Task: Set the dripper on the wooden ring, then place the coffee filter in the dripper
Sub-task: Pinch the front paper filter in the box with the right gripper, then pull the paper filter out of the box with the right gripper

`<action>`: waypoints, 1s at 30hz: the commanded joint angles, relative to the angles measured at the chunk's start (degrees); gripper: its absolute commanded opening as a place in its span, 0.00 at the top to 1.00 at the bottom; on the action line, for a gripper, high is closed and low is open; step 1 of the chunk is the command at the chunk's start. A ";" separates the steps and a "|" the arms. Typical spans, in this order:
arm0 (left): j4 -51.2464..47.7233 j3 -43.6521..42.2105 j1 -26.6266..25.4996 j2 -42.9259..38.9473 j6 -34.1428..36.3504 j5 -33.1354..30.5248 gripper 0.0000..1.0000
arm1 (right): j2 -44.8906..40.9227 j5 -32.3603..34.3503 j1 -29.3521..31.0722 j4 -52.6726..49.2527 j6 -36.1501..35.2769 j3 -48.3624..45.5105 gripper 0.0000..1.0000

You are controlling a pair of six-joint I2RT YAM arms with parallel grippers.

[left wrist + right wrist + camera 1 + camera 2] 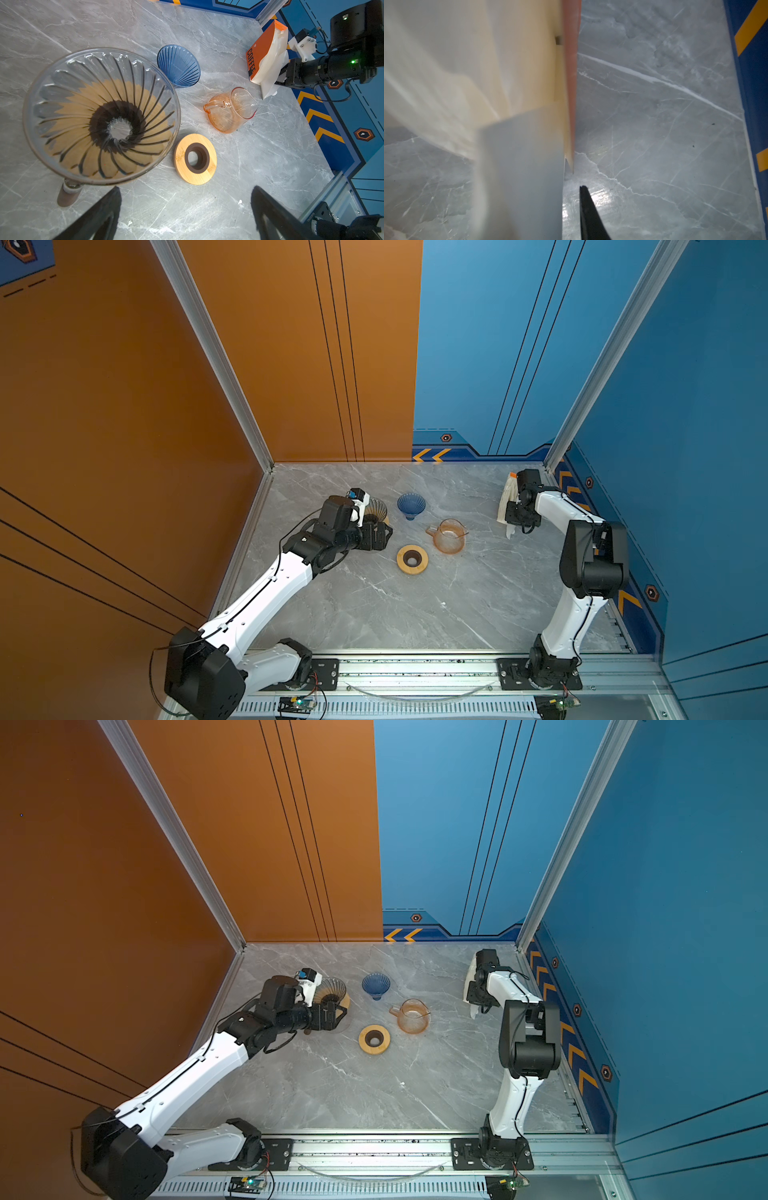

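The coffee filter (pixel 519 166) is thin white paper. It should be almost weightless, limp, easily creased or torn, and apt to cling to its neighbours in the filter pack (pixel 267 54). The pack stands at the far right edge of the table (pixel 374 614), well apart from both drippers. The filter is best pinched lightly at a free edge, so that one sheet peels away alone.

The right gripper (pixel 513 516) is at the pack. The right wrist view shows the sheet close up with one black finger just beside it and the other hidden, so whether the jaws have closed on the paper cannot be told. The left gripper (pixel 186 193) stands wide open and empty, just beside the clear glass dripper (pixel 99 116).

Only the left wrist view shows the pack's orange face lettered COFFEE and the clear dripper's empty ribbed bowl. Both top views give the whole route from the pack, past the orange glass server (pixel 449 537) and the blue dripper (pixel 411 506), probably to the clear one.
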 commanded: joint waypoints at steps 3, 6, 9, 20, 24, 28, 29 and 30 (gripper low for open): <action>-0.42 1.38 -0.61 -0.95 -0.26 0.47 0.02 | 0.62 0.49 -0.33 2.21 0.17 1.34 0.95; -0.43 1.41 -0.59 -0.88 -0.26 0.48 0.02 | -0.35 1.01 -0.35 2.42 0.05 0.57 1.00; -0.42 1.47 -0.62 -0.82 -0.26 0.50 0.02 | -2.28 1.09 -0.29 3.42 0.23 -1.12 1.00; -0.41 2.09 -0.87 -0.31 -0.01 1.05 0.02 | -9.13 1.17 -0.42 3.77 1.72 -3.77 1.00; -0.41 2.44 -1.03 -0.18 0.10 1.08 0.02 | -10.99 1.40 -0.42 2.50 2.14 -4.33 1.00; -0.44 2.51 -1.22 0.00 0.18 1.03 0.02 | -13.27 1.34 -0.42 2.02 2.30 -5.34 1.00; -0.41 2.53 -1.27 0.06 0.18 1.00 0.02 | -13.84 1.34 -0.34 1.59 2.34 -5.32 1.00; -0.41 2.53 -1.32 0.17 0.26 1.14 0.02 | -14.64 1.38 -0.27 0.98 2.30 -5.34 1.00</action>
